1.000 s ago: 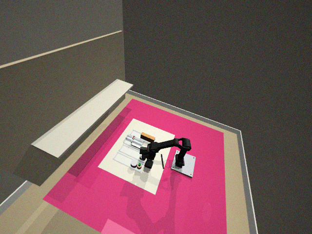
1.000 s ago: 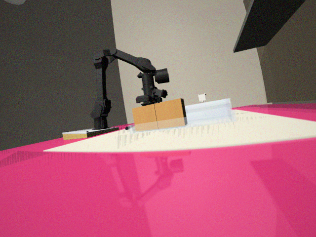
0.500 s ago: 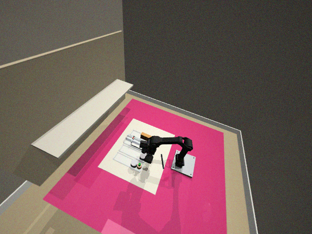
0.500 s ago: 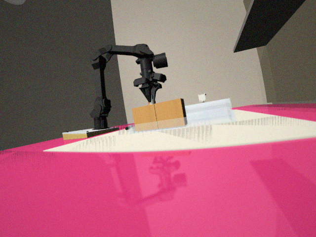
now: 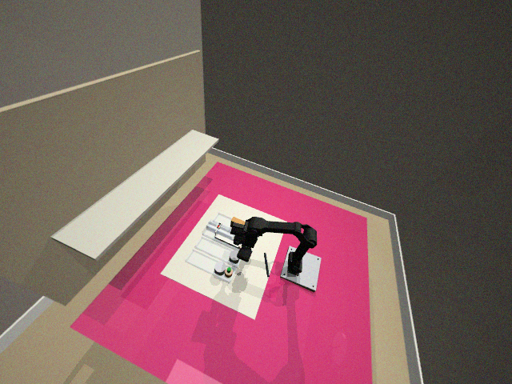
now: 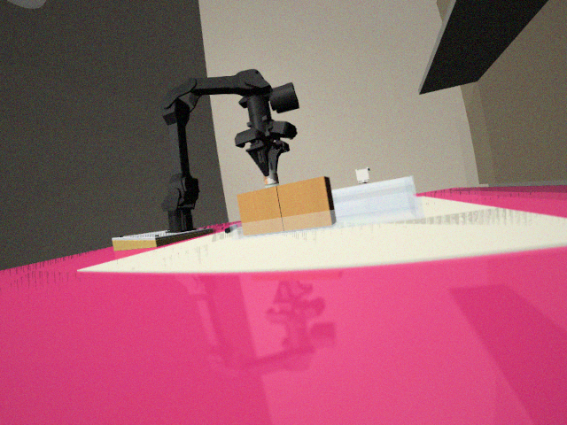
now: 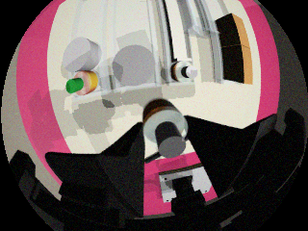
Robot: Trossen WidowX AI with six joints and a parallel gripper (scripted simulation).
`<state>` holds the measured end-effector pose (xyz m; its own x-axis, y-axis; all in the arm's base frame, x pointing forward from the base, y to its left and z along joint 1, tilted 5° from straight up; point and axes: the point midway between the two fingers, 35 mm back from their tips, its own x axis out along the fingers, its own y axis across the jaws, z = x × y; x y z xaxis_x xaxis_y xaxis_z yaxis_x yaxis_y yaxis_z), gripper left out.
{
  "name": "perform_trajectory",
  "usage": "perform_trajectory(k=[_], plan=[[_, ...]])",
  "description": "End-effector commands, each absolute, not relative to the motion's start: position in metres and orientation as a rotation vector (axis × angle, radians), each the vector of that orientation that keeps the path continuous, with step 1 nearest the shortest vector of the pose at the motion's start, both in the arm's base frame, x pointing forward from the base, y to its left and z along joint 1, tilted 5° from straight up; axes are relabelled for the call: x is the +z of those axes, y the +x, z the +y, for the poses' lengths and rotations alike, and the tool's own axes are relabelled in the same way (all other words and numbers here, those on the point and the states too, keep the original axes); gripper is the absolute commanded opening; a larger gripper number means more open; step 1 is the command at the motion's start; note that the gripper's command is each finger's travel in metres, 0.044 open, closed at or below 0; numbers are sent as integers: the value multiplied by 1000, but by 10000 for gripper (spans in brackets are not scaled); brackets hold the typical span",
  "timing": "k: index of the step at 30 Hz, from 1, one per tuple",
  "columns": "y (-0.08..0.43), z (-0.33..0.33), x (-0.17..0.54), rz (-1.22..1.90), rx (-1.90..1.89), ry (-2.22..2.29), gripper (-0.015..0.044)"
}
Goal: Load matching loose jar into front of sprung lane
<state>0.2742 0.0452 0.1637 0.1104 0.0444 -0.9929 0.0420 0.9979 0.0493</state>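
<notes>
My gripper [image 6: 271,175] [image 7: 164,123] is shut on a jar [image 6: 271,181] [image 7: 164,121] with a dark grey cap, pale shoulder and brown body. It holds the jar upright, with only its top showing above the orange boxes in the exterior view. In the wrist view, a dark-bodied jar [image 7: 182,70] with a white cap stands at the near end of a narrow lane to the right of the held jar. A jar [image 7: 86,82] [image 5: 228,272] with a green cap stands at the near end of the leftmost lane. The pusher plate cannot be made out clearly.
Grey round things [image 7: 134,64] [image 5: 220,268] stand in the left lanes. Orange boxes [image 6: 302,201] [image 7: 247,53] stand beyond the clear rails on the right in the wrist view. A dark bar [image 5: 266,264] lies near the robot's base plate [image 5: 310,274]. A small white block [image 6: 361,174] shows above the clear lane walls.
</notes>
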Motion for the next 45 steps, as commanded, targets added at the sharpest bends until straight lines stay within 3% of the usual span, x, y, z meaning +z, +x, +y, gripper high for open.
perform_trajectory(k=[1,9,45], plan=[[275,28,148,1471,-1,71,0],[276,-5,124,1471,-9,75,0],[287,-5,101,1470,-9,75,0]])
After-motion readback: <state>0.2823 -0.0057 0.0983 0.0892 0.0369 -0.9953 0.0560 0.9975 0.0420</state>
